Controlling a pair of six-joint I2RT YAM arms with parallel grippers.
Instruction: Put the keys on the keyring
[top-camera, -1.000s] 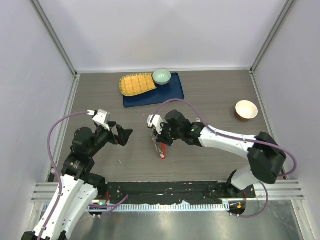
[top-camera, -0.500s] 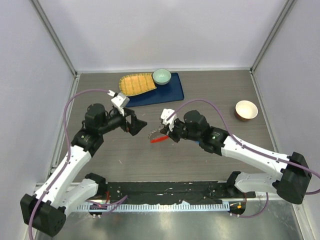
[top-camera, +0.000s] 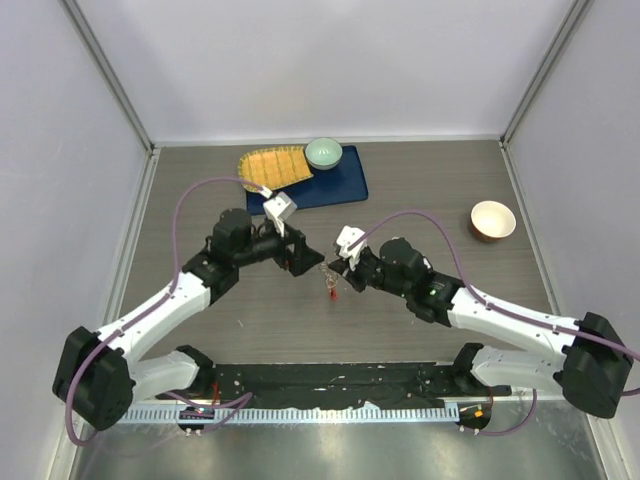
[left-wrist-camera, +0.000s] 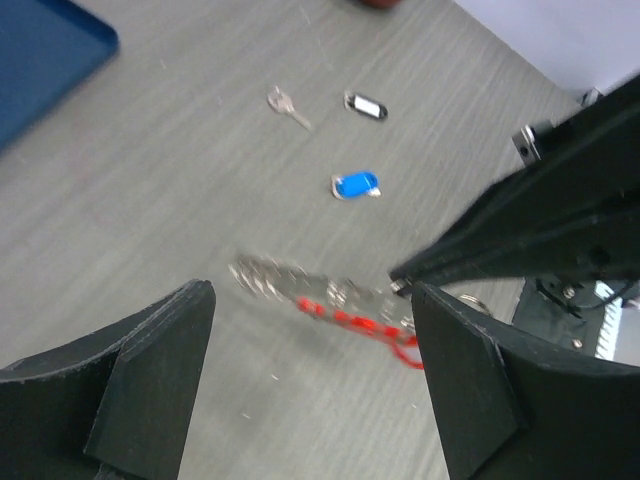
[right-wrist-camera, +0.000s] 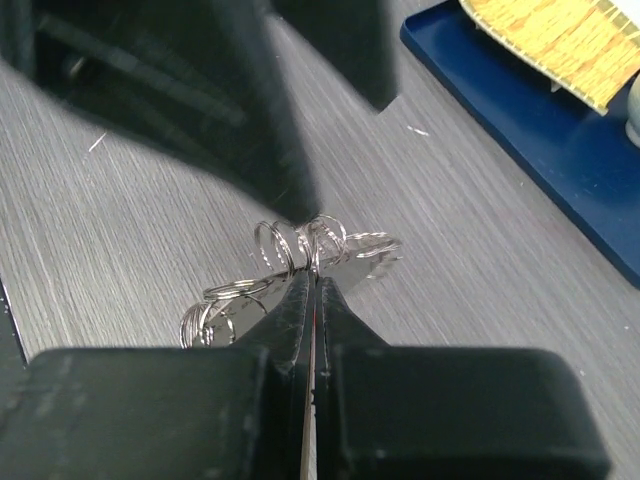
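My right gripper (top-camera: 338, 268) is shut on the keyring (top-camera: 329, 284), a bunch of grey metal rings with a red tag hanging below, held well above the table. In the right wrist view the rings (right-wrist-camera: 312, 240) stick out past the closed fingertips (right-wrist-camera: 300, 300). My left gripper (top-camera: 300, 256) is open and empty, close to the left of the keyring. In the left wrist view the blurred keyring (left-wrist-camera: 340, 305) sits between the spread fingers (left-wrist-camera: 150, 380). A blue-headed key (left-wrist-camera: 355, 185) lies on the table beyond it. No red-headed key shows.
A bare silver key (left-wrist-camera: 288, 105) and a small black tag (left-wrist-camera: 366, 105) lie past the blue key. A blue tray (top-camera: 345, 183) with a bamboo mat (top-camera: 272, 167) and a green bowl (top-camera: 323, 152) stands at the back. A tan bowl (top-camera: 493, 219) sits at right.
My left arm has reached from the near left toward the centre, up to the keyring. My right gripper has lifted the keyring off the table and shifted slightly right; the tag now hangs.
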